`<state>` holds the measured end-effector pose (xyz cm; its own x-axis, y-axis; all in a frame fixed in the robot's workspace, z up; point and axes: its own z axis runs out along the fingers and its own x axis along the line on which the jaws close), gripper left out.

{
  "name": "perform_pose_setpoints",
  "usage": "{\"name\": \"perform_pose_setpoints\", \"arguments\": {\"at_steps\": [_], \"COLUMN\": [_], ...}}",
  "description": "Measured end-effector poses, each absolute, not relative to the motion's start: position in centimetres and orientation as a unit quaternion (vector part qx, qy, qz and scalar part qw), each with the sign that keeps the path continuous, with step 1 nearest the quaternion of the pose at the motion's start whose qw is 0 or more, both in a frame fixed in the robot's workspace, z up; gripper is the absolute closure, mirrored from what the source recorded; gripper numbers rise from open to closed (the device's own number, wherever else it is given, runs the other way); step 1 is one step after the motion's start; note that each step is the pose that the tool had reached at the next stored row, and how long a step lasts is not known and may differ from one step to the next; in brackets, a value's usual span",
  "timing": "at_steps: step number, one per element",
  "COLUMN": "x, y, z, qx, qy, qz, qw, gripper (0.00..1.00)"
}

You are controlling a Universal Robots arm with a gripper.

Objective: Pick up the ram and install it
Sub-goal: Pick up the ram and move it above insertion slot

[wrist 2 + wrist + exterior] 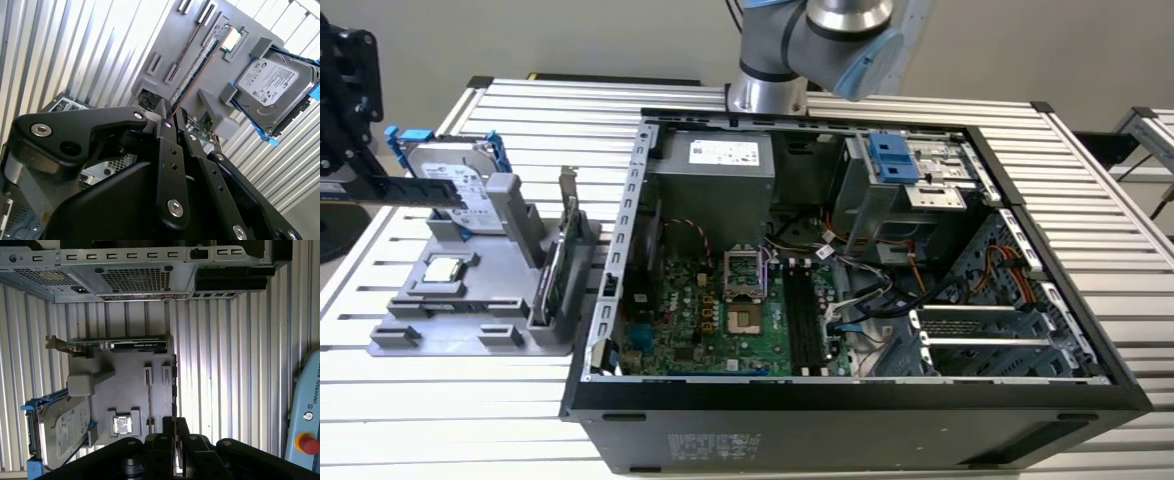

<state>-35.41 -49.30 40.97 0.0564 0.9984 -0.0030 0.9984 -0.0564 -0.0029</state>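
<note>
The gripper (174,424) pinches the ram (414,191) by its flat faces; it hangs over the tray (494,300) (beside the drive (447,160)) at the exterior view's left, well apart from the case (854,395) — probably keeping its contact edge free for the slots (807,320).

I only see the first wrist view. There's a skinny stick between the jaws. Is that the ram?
Observer: Yes. The exterior view shows the ram broadside, a dark strip held level, not seated in the grey tray.
Operator: Where's the computer?
Observer: On the exterior view's right of the tray, the computer case lies open with its motherboard facing up.
Operator: Is there room for it?
Observer: The long black slots beside the processor socket look empty.
</note>
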Motion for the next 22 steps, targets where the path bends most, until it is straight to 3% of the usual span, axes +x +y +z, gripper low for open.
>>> {"name": "perform_pose_setpoints", "arguments": {"at_steps": [22], "x": [-31.4], "y": [-49.3], "z": [41.0], "qx": [0.727], "qy": [0.687], "qz": [-0.002], "qw": [0.0], "gripper": [1.0]}}
